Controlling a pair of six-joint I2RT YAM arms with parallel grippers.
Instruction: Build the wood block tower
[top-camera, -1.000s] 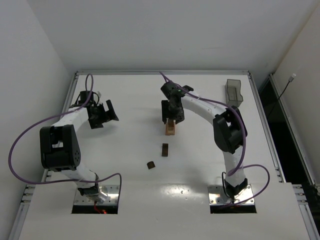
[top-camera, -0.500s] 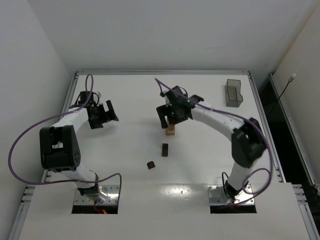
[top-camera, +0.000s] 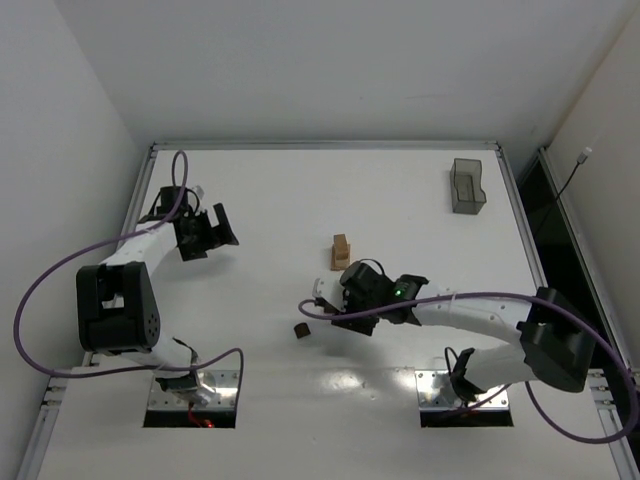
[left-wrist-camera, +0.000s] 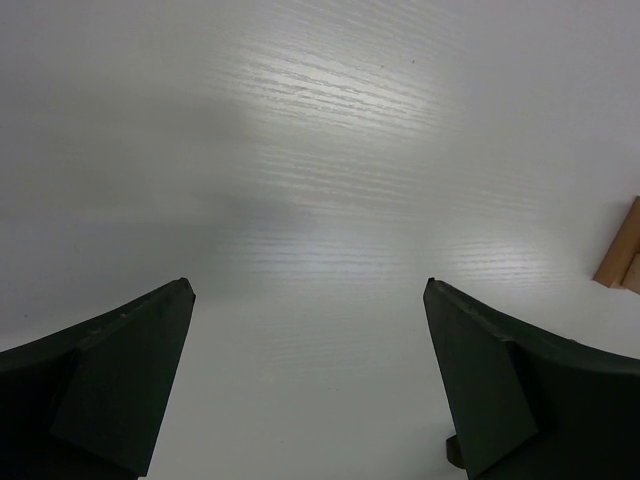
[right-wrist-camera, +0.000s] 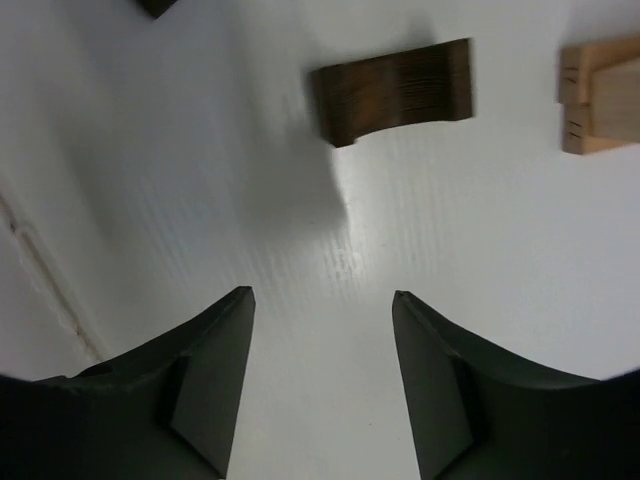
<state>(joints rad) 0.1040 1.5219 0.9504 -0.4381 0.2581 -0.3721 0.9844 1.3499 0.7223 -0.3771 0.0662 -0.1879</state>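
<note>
Tower (top-camera: 341, 252) stands mid-way across the bench (top-camera: 250, 190), low and all tan. The dark block (right-wrist-camera: 392, 88) just ahead of the right tool (right-wrist-camera: 320, 300) looks light, stiff and smooth, so a nudge would likely make it skid. I would pinch it across its flat sides, clear of the curved edge. The right tool is spread, empty and touching nothing. The left tool (left-wrist-camera: 310, 290) is spread wide, empty, well apart. A second dark block (top-camera: 300, 330) lies near.

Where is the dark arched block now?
In the right wrist view, the dark arched block lies ahead of the right end effector, left of the tan tower.
</note>
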